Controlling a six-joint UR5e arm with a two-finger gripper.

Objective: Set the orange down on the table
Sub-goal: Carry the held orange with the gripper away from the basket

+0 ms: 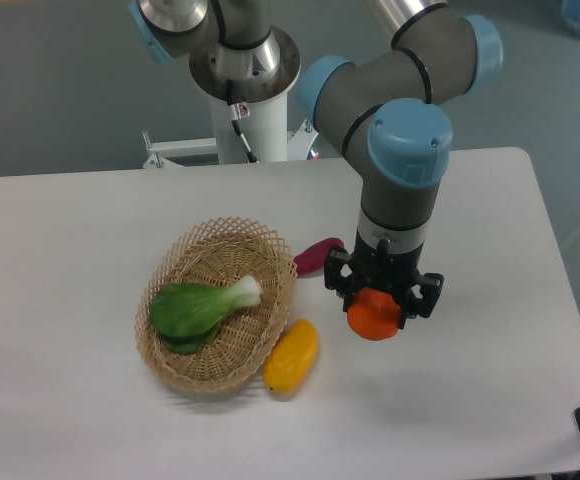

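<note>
Presently, in the single fixed camera view, the arm reached down over the right half of the table, with the gripper pointing straight down. Its fingers were closed around the orange, one on each side, so the fruit was held and not free. The orange did not touch the tabletop; it was held well above the surface.

To the left stood a wicker basket containing a green leafy vegetable. A yellow fruit lay just beside the basket's right rim, and a purple vegetable lay near the rim behind it, partly hidden by the gripper.

Judgement: the orange was out of the basket and over bare table, well apart from the basket. Remaining, as it appeared: set it down, open the fingers, and lift clear.
</note>
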